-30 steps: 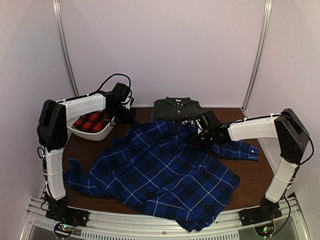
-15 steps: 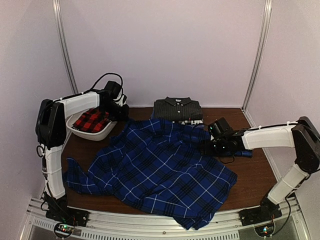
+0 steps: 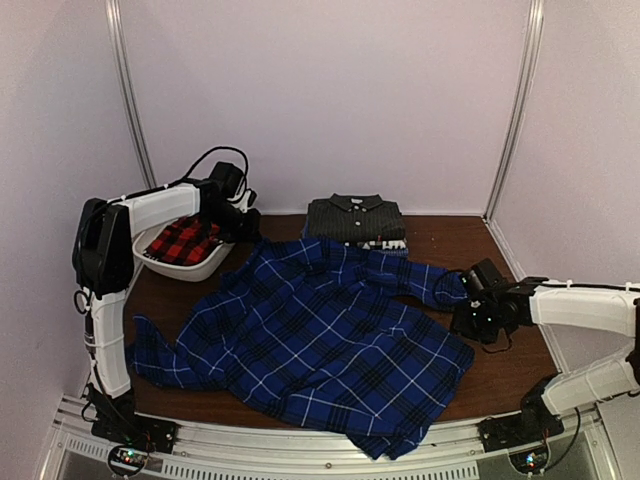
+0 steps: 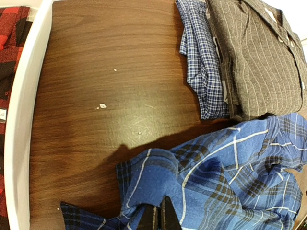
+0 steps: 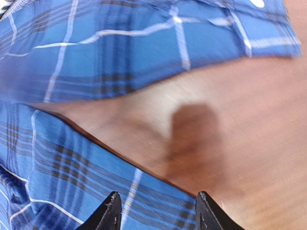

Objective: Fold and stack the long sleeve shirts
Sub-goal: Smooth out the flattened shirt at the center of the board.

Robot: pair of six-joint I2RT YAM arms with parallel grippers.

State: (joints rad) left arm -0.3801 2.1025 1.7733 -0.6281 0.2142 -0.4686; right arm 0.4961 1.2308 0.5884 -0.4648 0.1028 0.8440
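The large blue-and-black plaid shirt (image 3: 320, 340) lies spread and rumpled across the table. My left gripper (image 3: 250, 228) is shut on its far left corner, next to the tub; in the left wrist view the fingers (image 4: 157, 216) pinch a fold of this shirt (image 4: 216, 182). My right gripper (image 3: 464, 318) is open and empty just off the shirt's right edge; its fingertips (image 5: 158, 206) hover over the shirt's hem (image 5: 72, 182) and bare wood. The charcoal striped shirt (image 3: 355, 218) lies folded at the back centre, also in the left wrist view (image 4: 259, 57). The red-and-black plaid shirt (image 3: 185, 242) sits in the tub.
The white plastic tub (image 3: 190, 268) stands at the back left; its rim (image 4: 26, 120) runs beside the left gripper. A small-check blue shirt (image 4: 204, 62) lies folded under the charcoal one. Bare wood (image 3: 510, 350) shows at the right. Walls enclose the table.
My right gripper has drawn away to the right and toward the near edge, off the blue shirt. The shirt's right sleeve still lies stretched out to the right. The left gripper holds almost still.
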